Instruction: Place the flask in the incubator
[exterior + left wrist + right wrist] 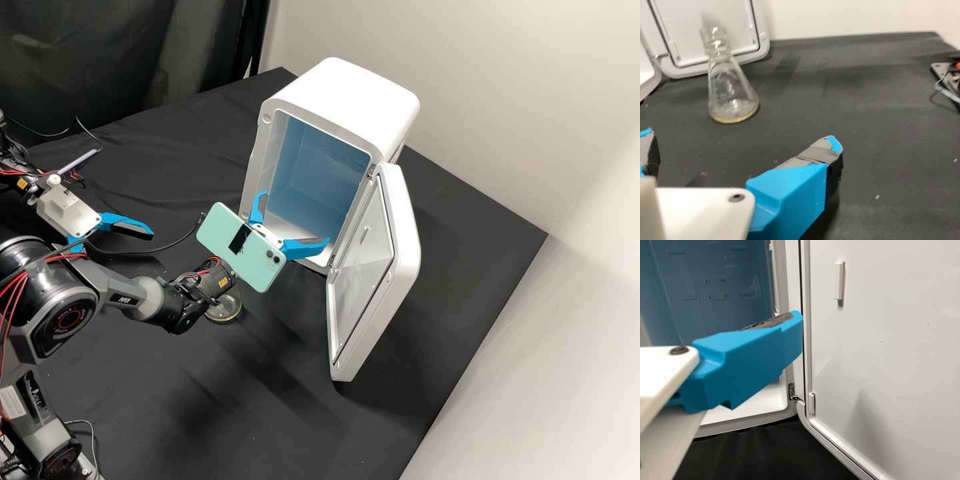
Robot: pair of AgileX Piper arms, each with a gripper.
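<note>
On the black bench (200,400), the clear glass Erlenmeyer flask (730,85) is standing upright with its mouth uncovered and a faint yellowish ring showing at its base. It is sitting out in front of the white incubator (347,93), not inside it, and no gripper is touching it. In the high view, the right arm's wrist is partly hiding the flask.

The incubator is standing near the bench's far edge, and its door (393,267) is hanging wide open, exposing the pale blue interior. The right gripper (293,219) is hovering at the mouth of that opening, its two blue fingers spread apart and holding nothing. One finger (750,365) is lying close beside the door's hinge edge in the right wrist view. A mint-green phone (243,247) is riding on this arm's wrist.

The left gripper (740,145) is hanging low over the bench, well apart from the incubator. Its fingers are also spread wide and gripping nothing, and the flask is standing some way beyond their tips. A thin black cable (167,247) is hanging in the air between the right arm and the phone.
</note>
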